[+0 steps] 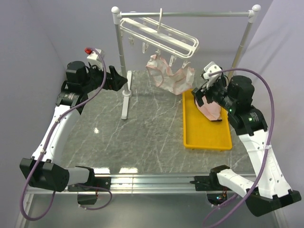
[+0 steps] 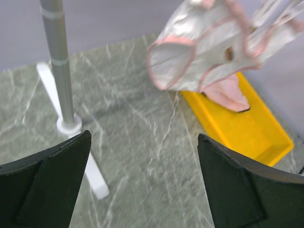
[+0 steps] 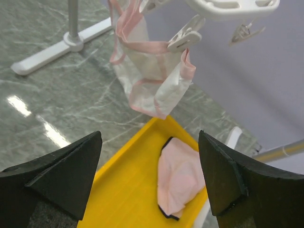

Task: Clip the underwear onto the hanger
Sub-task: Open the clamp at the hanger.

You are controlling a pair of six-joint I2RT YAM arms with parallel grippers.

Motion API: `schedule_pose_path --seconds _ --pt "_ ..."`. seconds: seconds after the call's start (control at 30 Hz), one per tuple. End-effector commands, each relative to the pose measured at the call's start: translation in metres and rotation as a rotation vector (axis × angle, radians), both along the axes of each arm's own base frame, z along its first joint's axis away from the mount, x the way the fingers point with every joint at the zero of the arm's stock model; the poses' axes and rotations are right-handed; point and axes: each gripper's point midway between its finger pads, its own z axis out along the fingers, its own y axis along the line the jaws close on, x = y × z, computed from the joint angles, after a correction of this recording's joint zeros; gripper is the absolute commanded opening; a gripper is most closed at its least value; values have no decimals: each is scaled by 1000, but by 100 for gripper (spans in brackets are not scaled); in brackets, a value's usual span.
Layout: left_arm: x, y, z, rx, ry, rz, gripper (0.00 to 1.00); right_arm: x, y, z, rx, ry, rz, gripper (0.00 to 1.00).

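The white hanger [image 1: 156, 34] hangs by its hook from the grey rail. One pale pink-edged underwear [image 1: 169, 76] dangles from its clips [image 3: 183, 38], seen too in the left wrist view [image 2: 199, 52] and the right wrist view [image 3: 152, 71]. Another pink underwear with navy trim [image 3: 183, 180] lies in the yellow tray [image 1: 204, 134]. My right gripper [image 3: 149, 180] is open above that tray with nothing between its fingers, just right of the hanging piece [image 1: 203, 92]. My left gripper [image 2: 142, 185] is open and empty, off to the left beside the rail stand [image 1: 118, 78].
The grey rail stand [image 1: 118, 52] has a white foot [image 1: 126, 102] on the marble table and a second leg at the far right [image 1: 242, 45]. Its pole [image 2: 59, 61] stands close ahead of the left gripper. Purple walls close in both sides.
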Motion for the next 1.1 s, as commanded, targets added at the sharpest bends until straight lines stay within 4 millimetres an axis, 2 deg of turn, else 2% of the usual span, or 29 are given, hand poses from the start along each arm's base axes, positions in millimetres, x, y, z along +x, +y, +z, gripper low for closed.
schedule_pose_path --seconds 0.0,0.03,0.07,0.1,0.13,0.17,0.2,0.27,0.33,0.37,0.4,0.5,0.6,0.63,0.73,0.77,0.83,0.87,0.9,0.93,0.97,1.07 --pt "4 -10 63 -88 -198 -45 99 17 14 32 120 -17 3 89" --pt "6 -14 74 -119 -236 -61 99 25 15 40 119 -29 -14 89" --pt "8 -16 78 -134 -244 -73 99 31 10 66 130 -87 -52 89" --pt "9 -20 81 -150 -250 -89 99 48 12 64 125 -69 -74 88" --pt "12 -25 85 -177 -262 -115 99 55 12 70 125 -77 -82 88" --pt "6 -32 86 -190 -268 -175 99 57 11 86 129 -107 -88 88" --pt "2 -36 88 -204 -278 -212 99 66 13 83 117 -95 -80 88" --pt "-7 -48 87 -230 -290 -304 99 70 13 93 122 -110 -74 88" --pt "-13 -55 84 -219 -307 -354 98 83 11 91 118 -96 -64 88" --pt "-16 -58 84 -204 -325 -372 98 86 10 100 122 -117 -64 88" --pt "-14 -57 85 -191 -348 -350 98 96 7 95 109 -112 -72 88" --pt "0 -48 92 -202 -391 -242 97 93 9 106 118 -154 -50 87" --pt "10 -49 100 -216 -410 -225 93 67 33 122 125 -204 40 82" --pt "11 -50 102 -223 -413 -233 92 52 57 131 117 -221 99 79" --pt "16 -51 111 -228 -425 -233 92 34 84 120 50 -193 172 73" --pt "18 -50 112 -222 -430 -225 92 38 93 115 0 -209 157 72" --pt "22 -45 122 -230 -444 -190 93 53 98 115 -43 -255 104 72" --pt "24 -43 124 -234 -447 -183 93 72 99 104 -86 -247 52 72" --pt "26 -40 127 -240 -449 -173 93 82 102 100 -106 -244 38 72" --pt "27 -38 129 -259 -443 -163 94 88 101 106 -116 -262 19 71" --pt "27 -36 131 -270 -444 -156 94 103 105 99 -146 -261 -4 71" --pt "25 -34 131 -295 -436 -155 94 116 113 102 -188 -325 -27 70"
